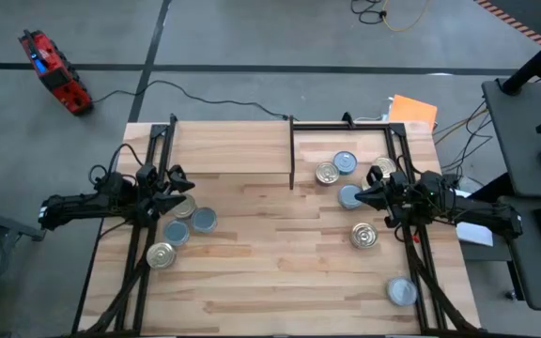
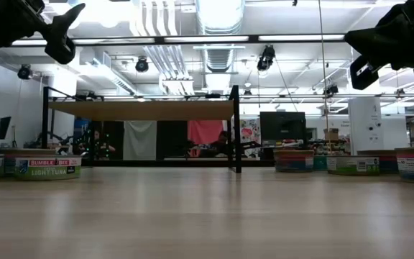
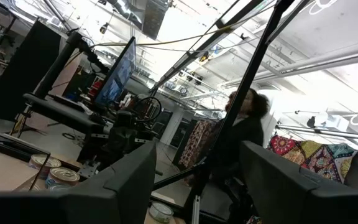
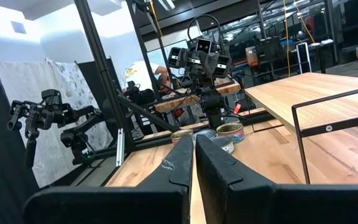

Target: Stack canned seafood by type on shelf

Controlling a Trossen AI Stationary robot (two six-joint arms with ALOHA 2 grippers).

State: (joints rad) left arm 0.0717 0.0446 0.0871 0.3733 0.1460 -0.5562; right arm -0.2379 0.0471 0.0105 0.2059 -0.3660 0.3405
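I see tuna tins (image 1: 176, 232) in two floor-level clusters either side of shelf (image 1: 228, 148), none stacked. Left gripper (image 1: 178, 185) spread, empty, at rest well above the table. Right gripper (image 1: 360, 196) pressed together beside grey-lidded tin (image 1: 348, 196).

My right gripper (image 1: 359, 196) covers part of silver-lid tin (image 1: 348, 195) near table's right edge. My left gripper (image 1: 178, 185) overlaps gold-lid tin (image 1: 185, 207) near left edge. Low view crops both arms at top; tin labels mostly unreadable. Person (image 3: 238, 140) beyond table blurred.
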